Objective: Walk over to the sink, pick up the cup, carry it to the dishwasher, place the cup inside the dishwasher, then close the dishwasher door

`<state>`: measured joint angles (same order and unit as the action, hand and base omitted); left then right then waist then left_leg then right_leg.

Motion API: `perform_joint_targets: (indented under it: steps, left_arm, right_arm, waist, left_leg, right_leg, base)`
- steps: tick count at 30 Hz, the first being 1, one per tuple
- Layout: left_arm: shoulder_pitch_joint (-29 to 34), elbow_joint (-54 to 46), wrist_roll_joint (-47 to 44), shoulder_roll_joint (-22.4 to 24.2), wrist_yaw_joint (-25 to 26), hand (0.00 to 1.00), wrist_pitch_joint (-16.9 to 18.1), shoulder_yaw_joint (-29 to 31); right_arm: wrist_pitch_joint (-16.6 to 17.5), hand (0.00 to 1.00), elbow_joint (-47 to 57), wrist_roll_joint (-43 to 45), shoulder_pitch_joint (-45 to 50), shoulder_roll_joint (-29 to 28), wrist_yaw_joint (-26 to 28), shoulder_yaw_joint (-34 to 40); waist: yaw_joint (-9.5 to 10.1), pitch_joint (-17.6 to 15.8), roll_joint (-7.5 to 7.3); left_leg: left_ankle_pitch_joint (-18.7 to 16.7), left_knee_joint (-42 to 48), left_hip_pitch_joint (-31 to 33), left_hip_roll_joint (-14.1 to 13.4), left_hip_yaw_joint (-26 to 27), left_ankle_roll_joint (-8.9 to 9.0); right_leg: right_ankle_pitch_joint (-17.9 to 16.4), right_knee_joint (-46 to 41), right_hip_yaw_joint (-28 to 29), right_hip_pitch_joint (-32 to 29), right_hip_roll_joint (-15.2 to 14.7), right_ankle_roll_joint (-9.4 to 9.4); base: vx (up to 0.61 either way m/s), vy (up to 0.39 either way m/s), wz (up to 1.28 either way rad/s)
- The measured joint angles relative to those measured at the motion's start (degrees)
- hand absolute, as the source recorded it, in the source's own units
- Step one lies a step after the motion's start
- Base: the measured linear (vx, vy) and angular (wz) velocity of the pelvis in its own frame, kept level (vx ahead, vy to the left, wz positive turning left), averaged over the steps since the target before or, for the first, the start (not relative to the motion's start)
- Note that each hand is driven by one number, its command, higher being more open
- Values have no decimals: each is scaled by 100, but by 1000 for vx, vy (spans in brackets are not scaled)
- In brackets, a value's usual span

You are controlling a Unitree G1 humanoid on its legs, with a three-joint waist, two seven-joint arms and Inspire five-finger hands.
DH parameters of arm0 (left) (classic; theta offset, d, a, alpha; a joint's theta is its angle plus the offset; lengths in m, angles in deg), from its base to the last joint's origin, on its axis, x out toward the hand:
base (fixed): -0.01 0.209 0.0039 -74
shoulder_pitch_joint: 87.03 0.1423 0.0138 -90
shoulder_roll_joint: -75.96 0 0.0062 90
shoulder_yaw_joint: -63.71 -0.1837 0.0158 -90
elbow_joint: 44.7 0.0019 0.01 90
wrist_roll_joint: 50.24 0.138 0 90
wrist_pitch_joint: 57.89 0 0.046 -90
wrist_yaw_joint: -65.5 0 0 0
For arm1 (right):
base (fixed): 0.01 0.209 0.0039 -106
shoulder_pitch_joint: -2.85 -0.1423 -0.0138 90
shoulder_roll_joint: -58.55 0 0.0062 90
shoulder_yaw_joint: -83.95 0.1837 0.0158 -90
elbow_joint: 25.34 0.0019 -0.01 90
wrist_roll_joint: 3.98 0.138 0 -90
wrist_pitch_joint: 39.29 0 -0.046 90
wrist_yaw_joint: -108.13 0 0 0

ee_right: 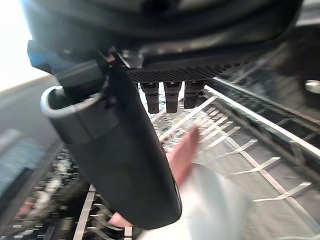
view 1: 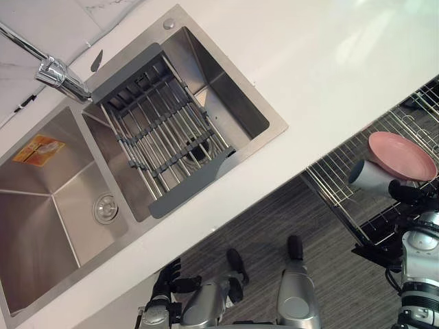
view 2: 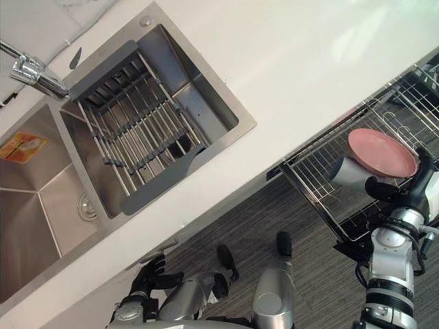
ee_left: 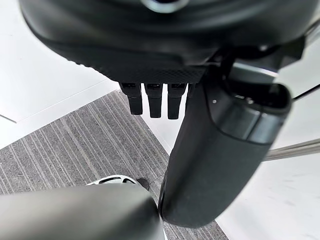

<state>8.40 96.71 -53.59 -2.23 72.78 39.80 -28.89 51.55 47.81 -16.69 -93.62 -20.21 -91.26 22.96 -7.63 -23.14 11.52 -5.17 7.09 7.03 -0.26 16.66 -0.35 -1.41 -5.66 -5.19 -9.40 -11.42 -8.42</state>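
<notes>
Looking down, eye views take in double sink (view 1: 41,205), faucet (view 1: 62,77), roll-up drain rack (view 1: 161,127) across one basin, white tabletop (view 1: 329,75). Right wrist view adds close look at dishwasher rack (ee_right: 260,122) wires past thumb. Right robot hand (view 1: 406,192) letting go of pale cup (view 1: 370,177), digits spreading open. Cup tilted over pulled-out dishwasher rack, just beside pink plate (view 1: 403,154). Right arm rises from lower right. Left robot hand (view 1: 167,277) hangs low over striped floor (ee_left: 75,145), fingers relaxed, holding nothing.
</notes>
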Motion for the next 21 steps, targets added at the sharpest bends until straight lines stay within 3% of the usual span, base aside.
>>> perform_joint_targets:
  steps: [6,10,21]
  left_arm:
    - [-37,-23,13,110,-13,90,-88,-1]
    - [-58,-21,11,124,-15,90,-193,23]
    - [-59,357,14,23,-86,90,-567,334]
  right_arm:
    - [79,90,1278,8,425,-799,-75,62]
    - [119,90,1598,63,750,-1020,-63,64]
    - [237,90,1792,716,1533,-1857,110,318]
  waist:
    - [-52,14,-74]
    - [-56,53,-161]
    - [-5,793,-590]
  left_leg:
    - [3,-95,-264,25,31,-11]
    - [3,-93,-368,25,18,-11]
    - [-1,-123,-656,31,36,-7]
  right_leg:
    - [126,225,69,275,12,4]
    - [184,322,65,430,23,-5]
    - [375,705,93,817,44,19]
  base:
    - [-34,12,-7]
    - [-50,1,-3]
    - [-51,-2,-3]
